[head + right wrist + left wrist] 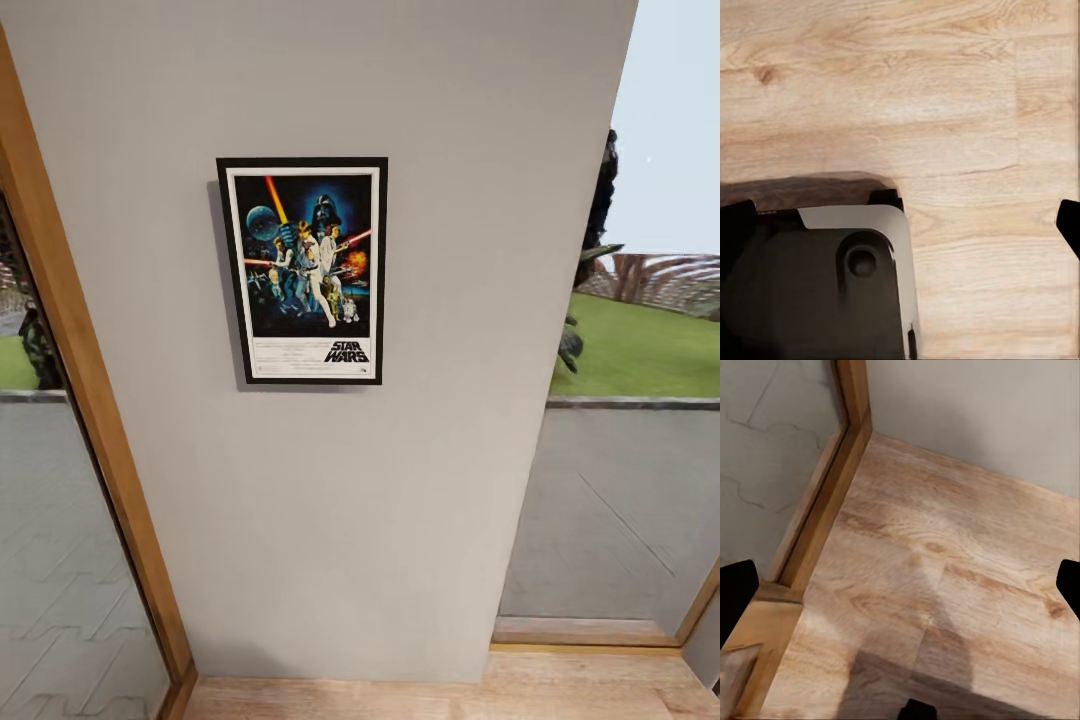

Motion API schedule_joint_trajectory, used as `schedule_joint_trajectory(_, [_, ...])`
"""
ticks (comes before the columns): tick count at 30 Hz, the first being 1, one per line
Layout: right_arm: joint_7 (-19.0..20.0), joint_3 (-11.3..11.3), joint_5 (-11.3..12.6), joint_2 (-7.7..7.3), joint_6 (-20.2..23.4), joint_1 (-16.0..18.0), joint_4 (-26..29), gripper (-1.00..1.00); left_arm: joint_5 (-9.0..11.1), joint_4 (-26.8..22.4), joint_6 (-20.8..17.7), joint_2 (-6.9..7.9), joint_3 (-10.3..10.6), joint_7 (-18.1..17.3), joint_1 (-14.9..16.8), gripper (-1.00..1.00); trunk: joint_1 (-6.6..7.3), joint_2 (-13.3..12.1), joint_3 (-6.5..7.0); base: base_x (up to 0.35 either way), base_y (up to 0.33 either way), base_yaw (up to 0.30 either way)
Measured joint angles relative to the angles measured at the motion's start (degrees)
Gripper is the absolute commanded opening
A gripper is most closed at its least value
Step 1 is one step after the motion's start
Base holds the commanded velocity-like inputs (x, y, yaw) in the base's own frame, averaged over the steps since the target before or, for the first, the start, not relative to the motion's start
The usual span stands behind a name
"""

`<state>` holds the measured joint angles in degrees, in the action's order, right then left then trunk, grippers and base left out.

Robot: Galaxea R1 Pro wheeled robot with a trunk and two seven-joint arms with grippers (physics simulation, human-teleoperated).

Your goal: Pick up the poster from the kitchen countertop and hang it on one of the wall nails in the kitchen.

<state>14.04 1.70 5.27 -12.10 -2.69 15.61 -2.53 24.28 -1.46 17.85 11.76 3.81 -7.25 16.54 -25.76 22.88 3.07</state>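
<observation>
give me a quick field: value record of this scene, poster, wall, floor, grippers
poster: black-framed Star Wars poster, upright, flat against the wall, straight
wall: plain light grey wall panel, wooden frames with glass on both sides
nail: hidden, cannot tell
floor: pale wood plank floor
left gripper: left gripper open, empty, over the floor near the wooden frame corner
right gripper: right gripper open, empty, above the floor and a dark robot base part
outside: green grass

Hidden behind the black-framed, white-bordered Star Wars poster [304, 270]: whatever holds it to the plain grey wall [400, 500]. Fine print under its lettering too small to read. Left claw [900, 585] and right claw [904, 217] cropped to dark fingertips [735, 596] [1069, 221] at the edges. Dark rounded robot base [817, 289] cut off below.
</observation>
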Motion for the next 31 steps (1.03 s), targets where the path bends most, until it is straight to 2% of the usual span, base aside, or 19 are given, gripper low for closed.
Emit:
schedule_joint_trajectory(2, [-1.69, -0.01, -0.01, -0.01, 0.04, -0.71, -0.08, 1.0, 0.0, -0.02, -0.01, 0.0, 0.0, 0.45, -1.45, 1.0, 0.0, 0.0, -0.01, 0.0, 0.0, 0.0])
schedule_joint_trajectory(8, [-4.01, 0.01, 0.06, 0.14, 0.14, -1.13, -0.09, 1.0, -0.01, 0.02, -0.01, 0.0, 0.01, 0.69, -3.18, 1.0, 0.0, 0.0, 0.0, 0.0, 0.0, 0.0])
schedule_joint_trajectory(14, [-4.73, 0.05, 0.22, 1.67, 0.08, -1.25, 0.0, 1.0, -0.01, 0.03, -0.01, 0.0, -0.01, 0.76, -4.6, 1.0, 0.0, 0.0, 0.0, 0.0, 0.0, 0.0])
schedule_joint_trajectory(19, [-4.85, 0.08, 0.23, 2.34, 0.07, -1.27, -0.02, 1.0, -0.01, 0.04, -0.01, 0.24, -0.01, 0.83, -4.89, 1.0, 0.0, 0.0, 0.0, 0.0, 0.0, 0.0])
schedule_joint_trajectory(31, [-4.88, 0.09, 0.23, 2.52, 0.07, -1.27, -0.04, 1.0, -0.01, -0.02, -0.01, 0.35, 0.01, 0.83, -4.96, 1.0, 0.0, 0.0, 0.0, 0.0, 0.0, 0.0])
